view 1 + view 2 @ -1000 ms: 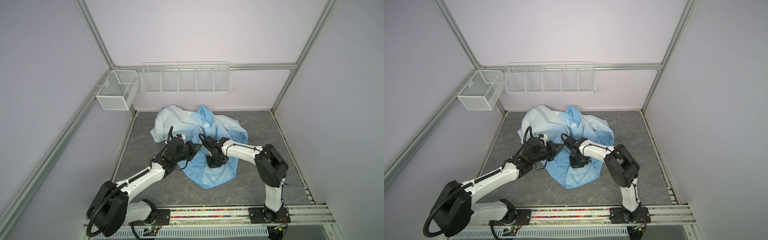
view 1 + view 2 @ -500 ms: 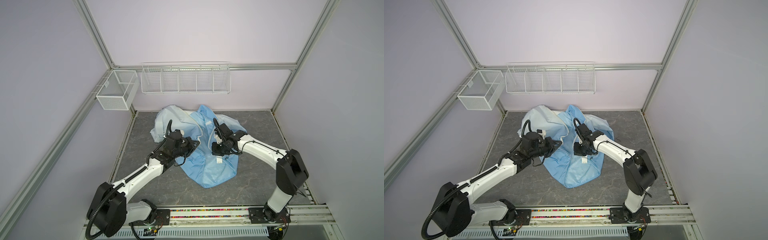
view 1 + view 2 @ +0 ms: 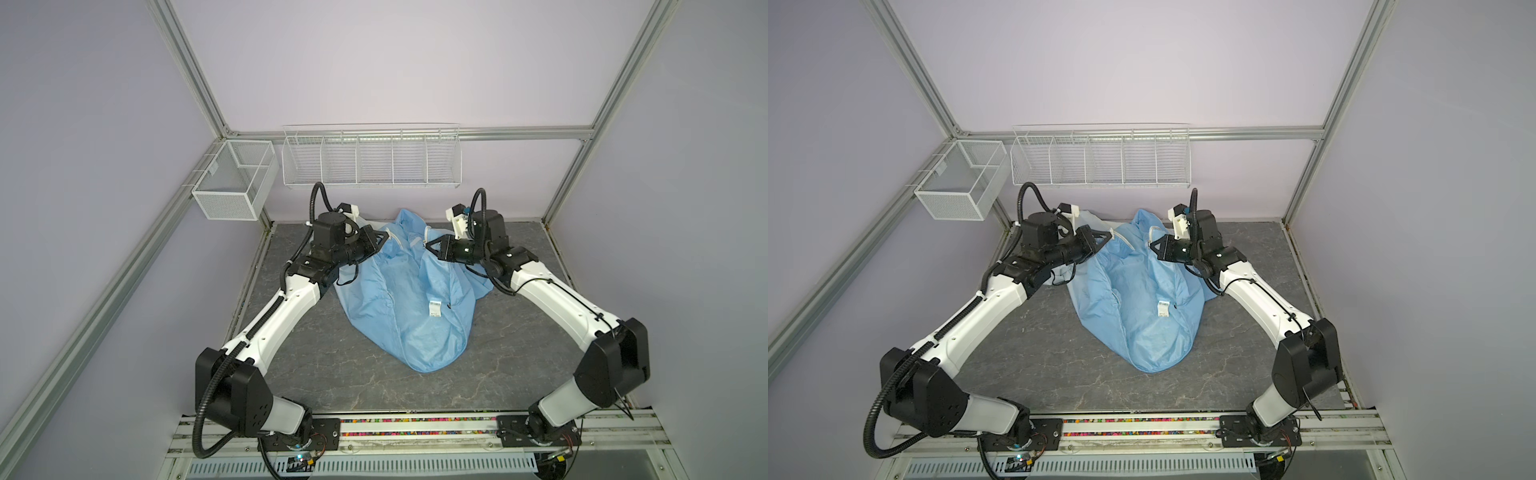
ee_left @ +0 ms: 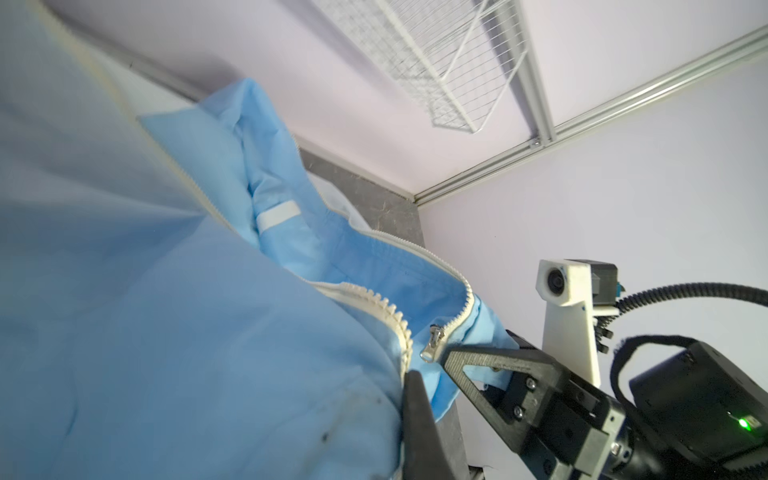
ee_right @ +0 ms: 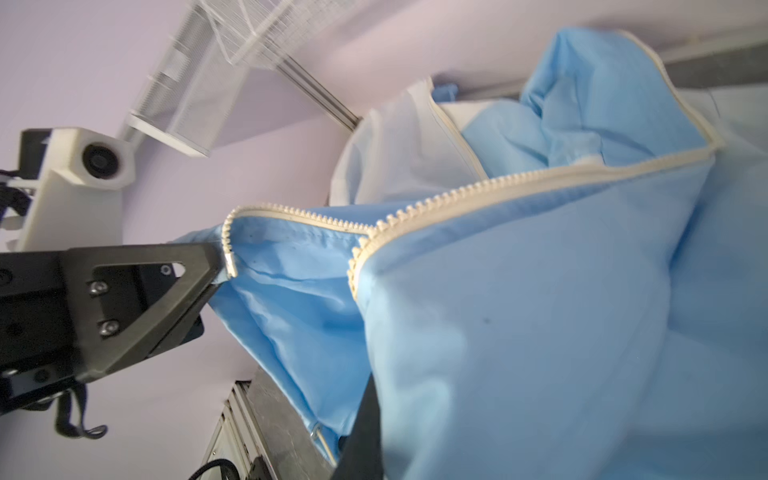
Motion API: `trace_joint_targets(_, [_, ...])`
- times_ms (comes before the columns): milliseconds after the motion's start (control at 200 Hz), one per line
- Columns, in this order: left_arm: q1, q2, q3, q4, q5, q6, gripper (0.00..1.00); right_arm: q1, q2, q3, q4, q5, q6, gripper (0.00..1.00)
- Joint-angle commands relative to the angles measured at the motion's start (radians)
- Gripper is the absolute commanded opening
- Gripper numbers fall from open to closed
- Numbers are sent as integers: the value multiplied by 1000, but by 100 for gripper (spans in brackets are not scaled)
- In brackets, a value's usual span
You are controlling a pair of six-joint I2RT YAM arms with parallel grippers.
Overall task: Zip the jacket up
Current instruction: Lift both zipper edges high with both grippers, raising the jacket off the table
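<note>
Both arms reached from the front rail toward the rear of the worktop point(image 3: 328, 374), elbows bowed outward and wrists turned inward. The left gripper point(image 3: 384, 237) and the right gripper point(image 3: 428, 246) faced each other, near one another and raised above the surface close to the rear edge.

Each was clamped on the jacket point(image 3: 407, 320). The left one pinched one front edge right at the end of its white zipper point(image 5: 457, 193) half. The right one pinched the opposite front edge just beside the metal slider point(image 4: 434, 337). The two rows of teeth stood apart, not joined.

The jacket lay at the middle of the worktop, nearer the rear edge than the front. Its two gripped ends were held up off the surface, and the rest sagged between them down to the grey top. Its long axis ran from the rear edge toward the front edge. The rounded, bunched end pointed at the front and leaned slightly to the right side. A small white label point(image 3: 434, 309) showed on the drooping blue cloth.
</note>
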State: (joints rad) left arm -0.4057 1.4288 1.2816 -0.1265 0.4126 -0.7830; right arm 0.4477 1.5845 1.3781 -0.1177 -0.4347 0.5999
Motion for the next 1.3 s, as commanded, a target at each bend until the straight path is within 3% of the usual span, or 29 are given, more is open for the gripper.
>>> trace_joint_targets(0, [66, -3, 35, 130, -16, -49, 0, -51, 25, -5, 396, -164, 173, 7])
trace_joint_targets(130, [113, 73, 80, 295, 125, -211, 0, -84, 180, 28, 912, -287, 561, 7])
trace_joint_targets(195, [107, 82, 29, 500, 117, -309, 0, -79, 279, 89, 1139, -307, 729, 7])
trace_joint_targets(250, [105, 78, -23, 664, 77, -356, 0, -76, 348, 154, 1233, -315, 831, 7])
trace_joint_targets(435, [86, 53, -36, 708, -13, -227, 0, -57, 394, 260, 1182, -346, 791, 7])
trace_joint_targets(645, [79, 116, -38, 859, 1, -329, 0, -48, 429, 308, 1305, -372, 908, 7])
trace_joint_targets(755, [67, 148, -31, 954, 14, -373, 0, -43, 389, 340, 1461, -366, 1001, 7])
trace_joint_targets(785, [61, 148, -35, 966, 9, -374, 0, -42, 355, 328, 1488, -378, 991, 7])
trace_joint_targets(820, [48, 143, -43, 960, 0, -362, 0, -36, 309, 287, 1420, -429, 896, 7])
trace_joint_targets(895, [12, 138, -51, 895, -7, -310, 0, -18, 215, 190, 797, -477, 412, 7])
trace_joint_targets(930, [2, 148, -53, 876, -3, -309, 0, -21, 209, 162, 651, -441, 296, 7])
trace_joint_targets(970, [-2, 163, -54, 882, 7, -309, 0, -32, 227, 125, 695, -418, 326, 7])
trace_joint_targets(1070, [-3, 182, -73, 920, -2, -341, 0, -46, 278, 89, 945, -389, 532, 7])
trace_joint_targets(1210, [-4, 178, -69, 865, -13, -334, 0, -12, 240, 134, 832, -391, 404, 7])
trace_joint_targets(1295, [-4, 182, -68, 846, 1, -345, 0, -6, 233, 145, 859, -390, 420, 7])
